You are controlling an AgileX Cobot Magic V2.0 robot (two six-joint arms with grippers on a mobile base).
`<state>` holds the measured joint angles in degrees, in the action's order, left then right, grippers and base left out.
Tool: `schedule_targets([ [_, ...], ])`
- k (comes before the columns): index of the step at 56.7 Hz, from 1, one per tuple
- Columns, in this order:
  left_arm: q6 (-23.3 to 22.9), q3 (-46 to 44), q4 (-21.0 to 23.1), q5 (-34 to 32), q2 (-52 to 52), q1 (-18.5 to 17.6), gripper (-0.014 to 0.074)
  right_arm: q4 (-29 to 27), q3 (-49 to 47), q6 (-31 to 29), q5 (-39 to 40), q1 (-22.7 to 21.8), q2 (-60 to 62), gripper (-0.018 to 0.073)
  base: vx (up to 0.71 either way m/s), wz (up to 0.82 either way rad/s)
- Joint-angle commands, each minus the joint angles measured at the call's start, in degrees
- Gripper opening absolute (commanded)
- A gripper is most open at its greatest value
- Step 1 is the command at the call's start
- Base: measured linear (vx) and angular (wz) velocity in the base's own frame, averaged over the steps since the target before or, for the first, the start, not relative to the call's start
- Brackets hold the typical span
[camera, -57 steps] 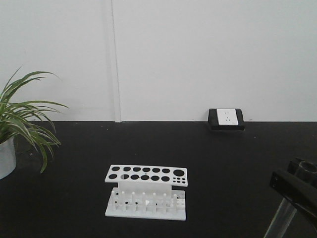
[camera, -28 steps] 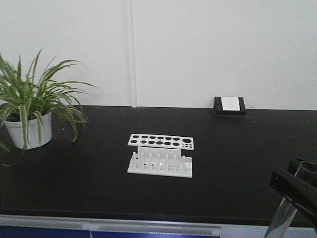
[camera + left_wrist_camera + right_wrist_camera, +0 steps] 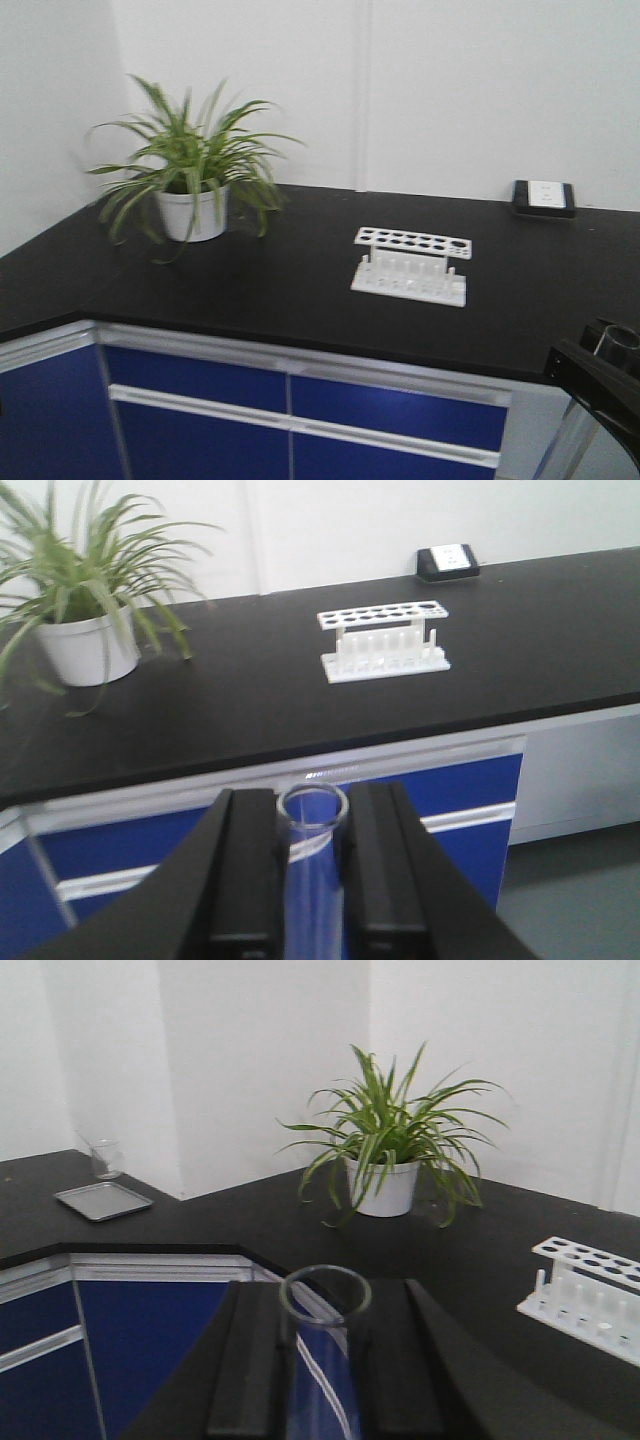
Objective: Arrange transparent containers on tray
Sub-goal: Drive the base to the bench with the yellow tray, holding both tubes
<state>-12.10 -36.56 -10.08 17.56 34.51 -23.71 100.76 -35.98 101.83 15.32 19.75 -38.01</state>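
Two transparent containers are in hand, both clear glass test tubes. One tube (image 3: 312, 880) stands upright with its open rim up between the black fingers of my left gripper (image 3: 312, 820), which is shut on it. The other tube (image 3: 320, 1380) is held the same way in my right gripper (image 3: 325, 1310); in the front view this gripper (image 3: 600, 385) and its tube (image 3: 572, 440) show at the lower right corner. Both grippers hang in front of the blue cabinets, short of the counter. The grey tray is out of the front view.
A white empty tube rack (image 3: 410, 265) stands on the black counter (image 3: 300, 300), a potted plant (image 3: 195, 170) to its left near the corner. A small grey metal tray (image 3: 103, 1200) and a glass beaker (image 3: 105, 1158) sit on the side counter. A wall socket (image 3: 543, 197) is behind.
The front view has pulled back and swung: the rack and plant slid right and shrank, and the counter edge and blue cabinets came into view. The gripper and tube stay in the corner.
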Motion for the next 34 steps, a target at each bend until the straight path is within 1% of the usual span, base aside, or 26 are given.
schedule_targets([
  [1, -0.22, -1.75, 0.08, -5.10, 0.05, -0.42, -0.0001, 2.00, -1.74, -0.20, -1.19, 0.08, 0.21, -0.0011, -0.38, 0.41],
  [34, -0.22, -1.75, 0.08, -5.10, 0.05, -0.42, -0.0001, 2.00, -1.74, -0.20, -1.19, 0.08, 0.21, -0.0011, -0.34, 0.48],
])
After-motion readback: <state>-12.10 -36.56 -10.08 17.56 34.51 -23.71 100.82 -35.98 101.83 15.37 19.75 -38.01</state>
